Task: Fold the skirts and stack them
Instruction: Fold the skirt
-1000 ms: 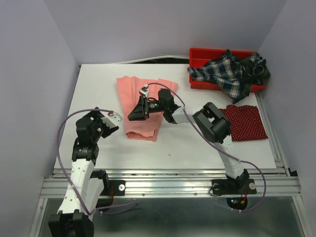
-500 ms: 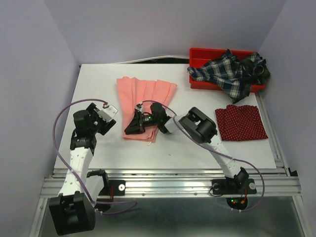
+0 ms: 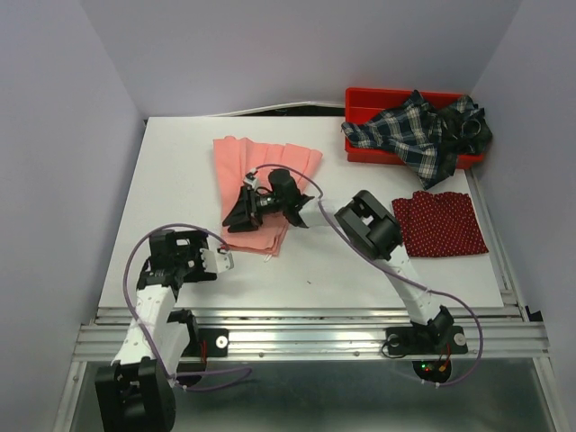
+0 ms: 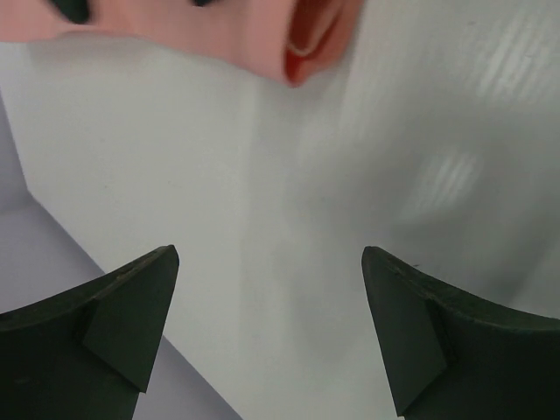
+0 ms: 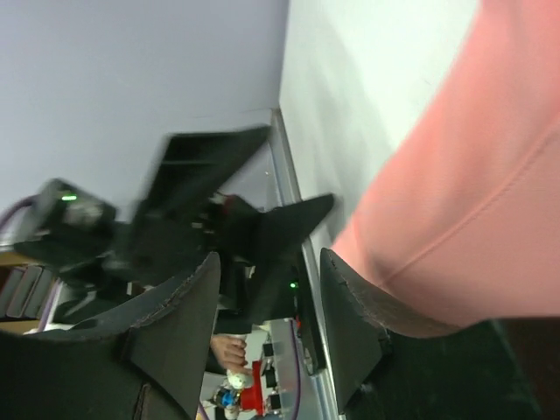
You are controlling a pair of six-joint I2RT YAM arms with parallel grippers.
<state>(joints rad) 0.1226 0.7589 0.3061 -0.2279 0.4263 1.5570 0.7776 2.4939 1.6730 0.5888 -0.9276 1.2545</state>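
The salmon-pink skirt [image 3: 265, 166] lies folded into a long strip on the table's middle left. My right gripper [image 3: 239, 214] hovers over its near left part, open and empty; in the right wrist view the pink cloth [image 5: 472, 192] lies beside one finger [image 5: 350, 324], not between the jaws. My left gripper [image 3: 218, 262] is open and empty over bare table near the front left; its view shows the skirt's corner [image 4: 302, 52] at the top. The dark red dotted skirt [image 3: 441, 222] lies flat at the right. The navy-and-white plaid skirt [image 3: 418, 133] is bunched over the bin.
A rigid red plastic bin [image 3: 362, 99] stands at the back right under the plaid skirt. The white table [image 3: 180, 171] is walled by grey panels on left, back and right. A metal rail [image 3: 306, 337] runs along the front edge.
My left arm has pulled back from the skirt's left edge toward the front left of the table. My right gripper has moved lower over the pink skirt.
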